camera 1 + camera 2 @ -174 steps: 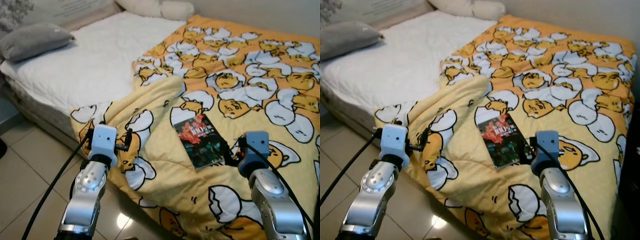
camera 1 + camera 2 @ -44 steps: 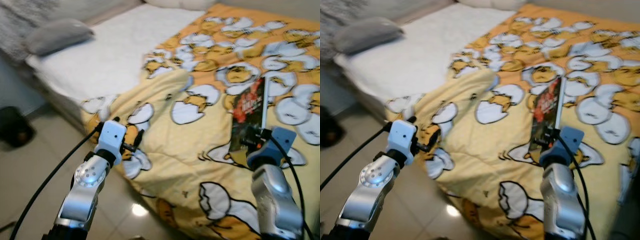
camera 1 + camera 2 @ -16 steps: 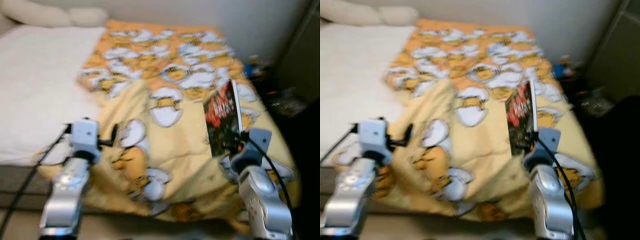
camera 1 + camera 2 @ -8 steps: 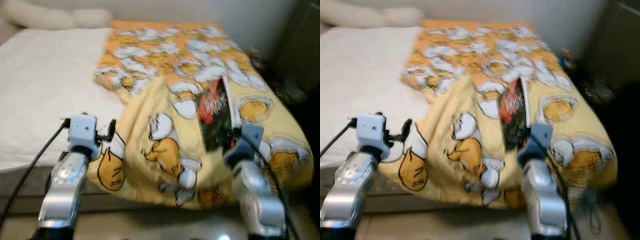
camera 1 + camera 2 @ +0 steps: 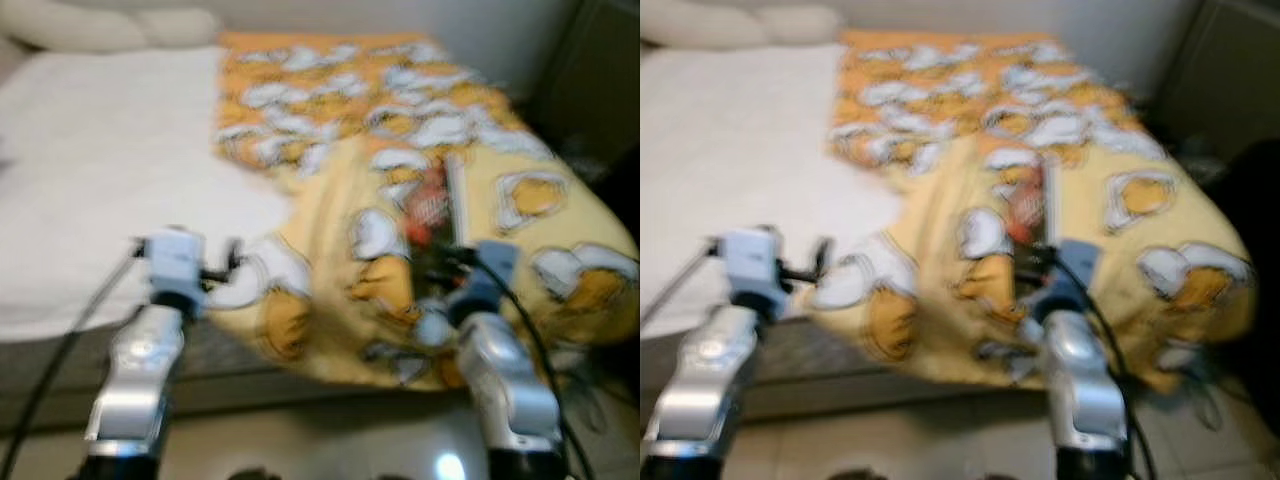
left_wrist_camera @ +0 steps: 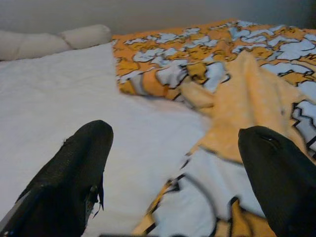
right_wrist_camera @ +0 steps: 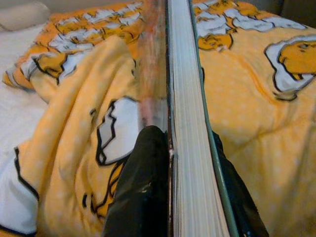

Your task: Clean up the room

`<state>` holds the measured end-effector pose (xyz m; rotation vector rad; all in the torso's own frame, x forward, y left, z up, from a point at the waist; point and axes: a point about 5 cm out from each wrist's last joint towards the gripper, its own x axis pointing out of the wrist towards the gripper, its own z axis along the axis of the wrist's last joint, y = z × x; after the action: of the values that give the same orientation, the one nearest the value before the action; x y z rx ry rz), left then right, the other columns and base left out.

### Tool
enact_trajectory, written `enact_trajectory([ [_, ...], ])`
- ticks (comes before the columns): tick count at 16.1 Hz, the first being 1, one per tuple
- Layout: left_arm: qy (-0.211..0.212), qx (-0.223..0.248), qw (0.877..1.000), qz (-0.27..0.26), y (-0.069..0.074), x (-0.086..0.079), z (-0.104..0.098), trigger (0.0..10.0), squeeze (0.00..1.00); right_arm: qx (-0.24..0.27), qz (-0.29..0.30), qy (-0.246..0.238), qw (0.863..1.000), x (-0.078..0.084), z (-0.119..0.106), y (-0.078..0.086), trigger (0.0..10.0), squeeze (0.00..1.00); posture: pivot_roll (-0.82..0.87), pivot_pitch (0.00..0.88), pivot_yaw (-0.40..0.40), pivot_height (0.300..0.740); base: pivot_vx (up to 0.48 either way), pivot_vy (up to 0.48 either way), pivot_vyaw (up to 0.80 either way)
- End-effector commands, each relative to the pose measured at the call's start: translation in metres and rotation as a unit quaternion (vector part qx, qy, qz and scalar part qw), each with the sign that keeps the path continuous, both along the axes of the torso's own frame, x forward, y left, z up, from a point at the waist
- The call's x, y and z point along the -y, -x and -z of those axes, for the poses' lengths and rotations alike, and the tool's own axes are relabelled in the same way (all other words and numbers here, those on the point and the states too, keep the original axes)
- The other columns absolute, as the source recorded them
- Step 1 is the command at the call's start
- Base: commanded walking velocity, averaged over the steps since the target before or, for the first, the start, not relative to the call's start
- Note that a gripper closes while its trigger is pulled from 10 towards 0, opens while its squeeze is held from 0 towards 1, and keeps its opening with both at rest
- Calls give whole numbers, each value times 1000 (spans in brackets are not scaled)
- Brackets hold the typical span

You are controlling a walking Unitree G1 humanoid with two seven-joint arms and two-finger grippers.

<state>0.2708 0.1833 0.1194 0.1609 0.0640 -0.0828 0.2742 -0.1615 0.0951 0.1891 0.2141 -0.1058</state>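
My right gripper (image 5: 447,262) is shut on a dark book with red lettering (image 5: 437,208) and holds it upright on its edge above the yellow egg-print blanket (image 5: 340,120). The right wrist view has the book's white page edge (image 7: 190,123) standing between the two black fingers (image 7: 145,187). At the near side of the bed my left gripper (image 5: 230,262) hangs open, with nothing between its fingers (image 6: 81,168). It looks across the white mattress (image 6: 59,98) and the folded-back blanket edge (image 6: 237,118). Both eye views are blurred.
Cream pillows (image 5: 110,25) lie at the head of the bed by the wall. Dark furniture (image 5: 600,90) stands to the right of the bed. Tiled floor (image 5: 300,440) runs along the bed's near side below my arms.
The book lay flat on the blanket at first; now my right gripper holds it upright off the bed. The whole picture has swung and blurred, so the camera has moved.
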Motion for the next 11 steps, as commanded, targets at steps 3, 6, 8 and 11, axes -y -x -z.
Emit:
enact_trajectory([
  [3, -6, 3, 1000, -1, -2, -4, -3, 10000, 0, 27, 1, 2, 1000, -1, -9, -1, 10000, 0, -26, 0, -24, 740, 0, 425, 0],
  [6, -6, 0, 1000, -1, -1, -3, 0, 10000, 0, 25, -9, 9, 1000, -3, -8, 0, 10000, 0, -35, 0, -16, 740, 0, 421, 0],
  [8, -9, 3, 1000, 6, -4, -2, -1, 10000, 0, 26, -6, 5, 1000, -2, -7, -1, 10000, 0, -34, 0, -13, 740, 0, 426, 0],
  [11, -8, 6, 1000, 6, -6, -2, -2, 10000, 0, 27, -4, 1, 1000, -3, -8, -2, 10000, 0, -32, 0, -8, 740, 0, 424, 0],
])
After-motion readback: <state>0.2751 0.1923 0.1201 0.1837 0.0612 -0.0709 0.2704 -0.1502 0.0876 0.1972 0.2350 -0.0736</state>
